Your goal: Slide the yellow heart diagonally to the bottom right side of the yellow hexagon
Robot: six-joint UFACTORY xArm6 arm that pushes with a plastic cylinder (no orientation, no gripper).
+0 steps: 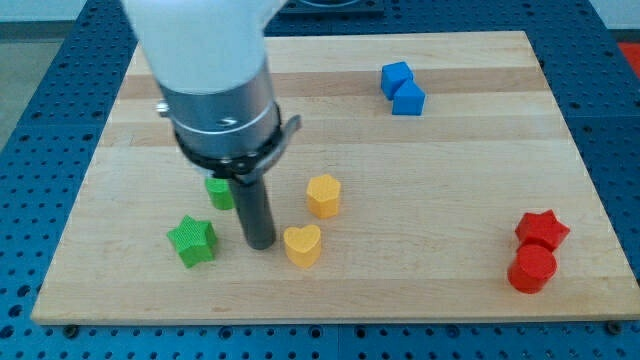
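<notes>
The yellow heart (302, 244) lies on the wooden board (420, 200), below and slightly left of the yellow hexagon (324, 195). My tip (260, 243) stands just left of the heart, close to it or touching its left side. The rod rises from there to the arm's body at the view's top left.
A green star (191, 241) lies left of my tip. A green block (220, 192) sits partly hidden behind the rod. Two blue blocks (402, 88) lie at the top right. A red star (541, 229) and a red cylinder (531, 269) lie at the bottom right.
</notes>
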